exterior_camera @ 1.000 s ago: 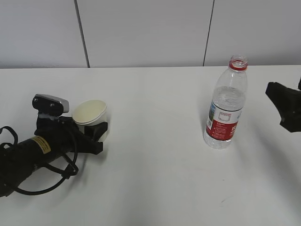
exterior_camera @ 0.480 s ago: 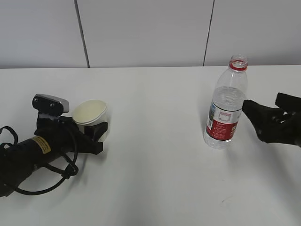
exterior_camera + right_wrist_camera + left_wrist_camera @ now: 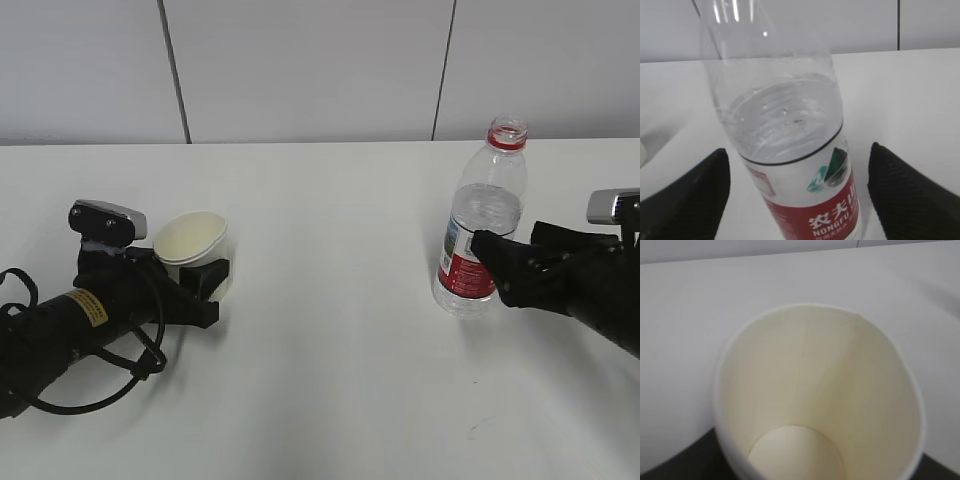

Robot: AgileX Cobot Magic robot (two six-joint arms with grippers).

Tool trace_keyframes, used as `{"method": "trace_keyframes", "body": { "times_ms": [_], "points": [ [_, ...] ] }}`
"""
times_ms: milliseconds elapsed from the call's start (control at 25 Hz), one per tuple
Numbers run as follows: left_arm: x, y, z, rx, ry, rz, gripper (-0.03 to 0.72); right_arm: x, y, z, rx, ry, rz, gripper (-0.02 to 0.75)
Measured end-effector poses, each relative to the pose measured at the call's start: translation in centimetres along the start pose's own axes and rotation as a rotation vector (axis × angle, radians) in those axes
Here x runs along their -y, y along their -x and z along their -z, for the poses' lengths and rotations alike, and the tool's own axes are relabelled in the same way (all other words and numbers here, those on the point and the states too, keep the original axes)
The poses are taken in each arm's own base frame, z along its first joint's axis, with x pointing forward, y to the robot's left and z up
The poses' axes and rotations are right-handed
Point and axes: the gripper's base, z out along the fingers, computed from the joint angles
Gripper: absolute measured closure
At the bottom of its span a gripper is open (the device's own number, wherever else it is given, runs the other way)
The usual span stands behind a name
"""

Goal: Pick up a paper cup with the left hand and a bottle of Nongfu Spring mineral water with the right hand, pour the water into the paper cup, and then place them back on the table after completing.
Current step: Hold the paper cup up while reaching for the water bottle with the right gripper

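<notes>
White matte table (image 3: 330,300), pale panelled wall behind. Right hand (image 3: 800,187): jaws spread wide, one on either side of the bottle (image 3: 480,225), gap showing on both sides in the wrist view; nothing gripped yet. Left hand (image 3: 205,280): jaws partly open around the paper cup (image 3: 192,245), seemingly gripping it; cup looks to sit on the table.

Step in hand, by my reading: right-side approach to the bottle. Next calls for closing squarely on the labelled waist, then lifting both.

Bottle: upright, right of centre, clear plastic, uncapped, red neck ring, red label; water (image 3: 782,117) reaches roughly to the shoulder. Cup: white, cream inside, empty, well apart at left.
</notes>
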Motion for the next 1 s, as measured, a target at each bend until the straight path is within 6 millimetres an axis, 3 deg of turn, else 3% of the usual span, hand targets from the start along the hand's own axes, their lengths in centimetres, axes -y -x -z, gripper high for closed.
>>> {"method": "trace_keyframes", "body": {
  "times_ms": [280,1000],
  "points": [
    [0.0,0.0,0.0,0.0,0.0,0.0,0.286,0.5,-0.8,-1.7,-0.021,0.012,-0.002,0.097],
    [0.0,0.0,0.0,0.0,0.0,0.0,0.286,1.2,-0.5,-5.5,0.023,0.055,0.028,0.097]
  ]
}}
